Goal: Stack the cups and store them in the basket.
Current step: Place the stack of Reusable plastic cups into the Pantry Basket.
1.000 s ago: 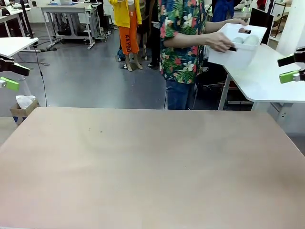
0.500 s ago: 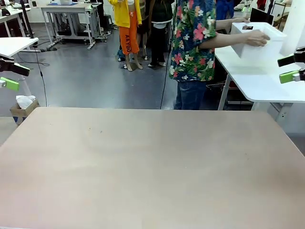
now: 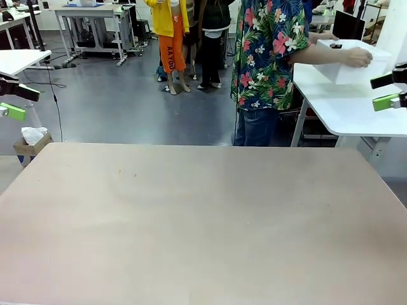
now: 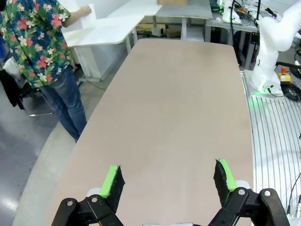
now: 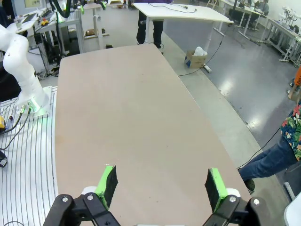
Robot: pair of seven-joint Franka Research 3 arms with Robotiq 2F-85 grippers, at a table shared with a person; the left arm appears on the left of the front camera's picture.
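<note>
Left gripper (image 3: 11, 100) at left edge of wide beige tabletop (image 3: 197, 216), raised above it, jaws spread, nothing between green pads (image 4: 113, 181). Person in floral shirt (image 3: 270, 51) beyond tabletop's far edge, toward its right. Large white rectangular plastic basket (image 3: 353, 67) on white side table (image 3: 356, 108) past tabletop's far right corner, person's hand (image 3: 357, 58) on its rim; contents cannot be made out. Right gripper (image 3: 389, 90) above tabletop's right edge, jaws spread, empty.

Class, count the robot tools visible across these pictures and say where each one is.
2. The left tool hangs open above the near end of the brown table. The right tool hangs open above the same table's other side. Both hold nothing.
</note>
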